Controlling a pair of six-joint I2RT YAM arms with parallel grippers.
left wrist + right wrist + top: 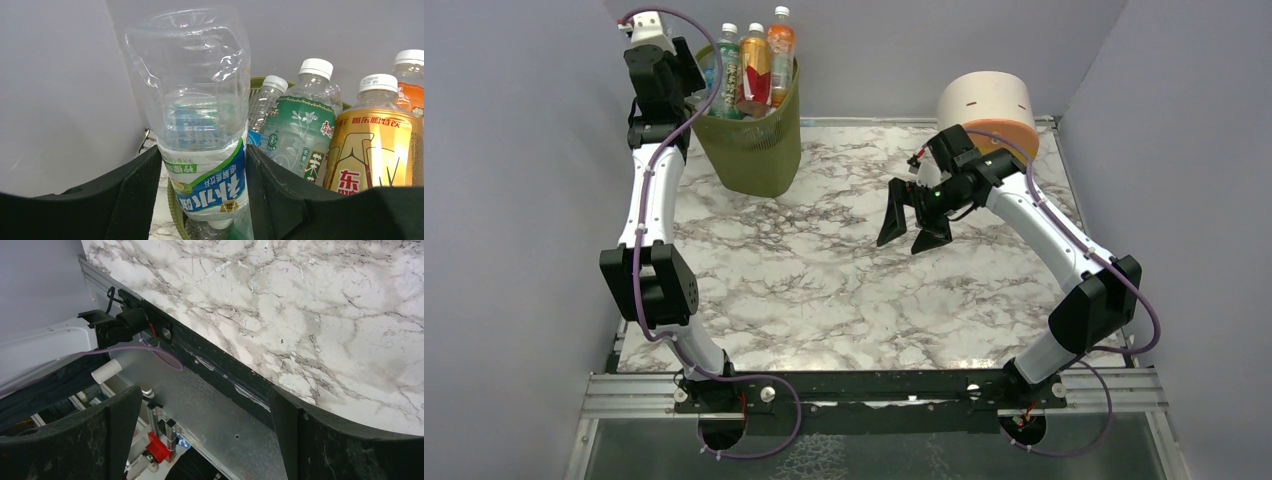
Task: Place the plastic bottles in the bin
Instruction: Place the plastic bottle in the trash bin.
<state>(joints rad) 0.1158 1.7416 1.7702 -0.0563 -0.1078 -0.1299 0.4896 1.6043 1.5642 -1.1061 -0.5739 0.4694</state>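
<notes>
L gripper (202, 167) pinching clear bottle (195, 100), inverted, at bin (754, 155) rim; R gripper (911, 238) spread wide, empty, above table (824, 290).

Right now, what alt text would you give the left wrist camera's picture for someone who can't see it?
The left hand grips a clear bottle with a blue-and-green label, upside down, at the rim of the olive mesh bin. To its right stand a green-labelled bottle, a gold-labelled bottle and an orange bottle, all white-capped.
</notes>
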